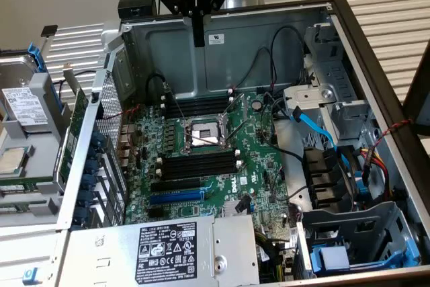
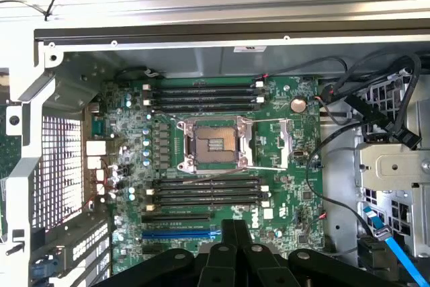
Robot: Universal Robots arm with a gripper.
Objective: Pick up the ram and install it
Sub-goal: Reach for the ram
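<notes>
My gripper (image 1: 198, 35) hangs shut and empty above the back wall of the open computer case (image 1: 269, 25). In the wrist view its black fingers (image 2: 236, 236) are pressed together over the motherboard (image 2: 282, 166). The ram appears to be the narrow green board (image 1: 72, 132) standing on edge outside the case, at the exterior view's left, well away from the gripper. Black memory slots lie in two banks, one on each side of the processor socket (image 1: 203, 134): a far bank (image 1: 198, 107) and a near bank (image 1: 199, 164). They also show in the wrist view (image 2: 201, 92) (image 2: 205, 193).
A blue expansion slot (image 1: 176, 196) lies beside the near bank. The power supply (image 1: 168, 250) fills the front. Blue and black cables (image 1: 316, 126) and a drive cage (image 1: 349, 233) crowd the exterior view's right. A hard drive (image 1: 23, 102) sits outside at the left.
</notes>
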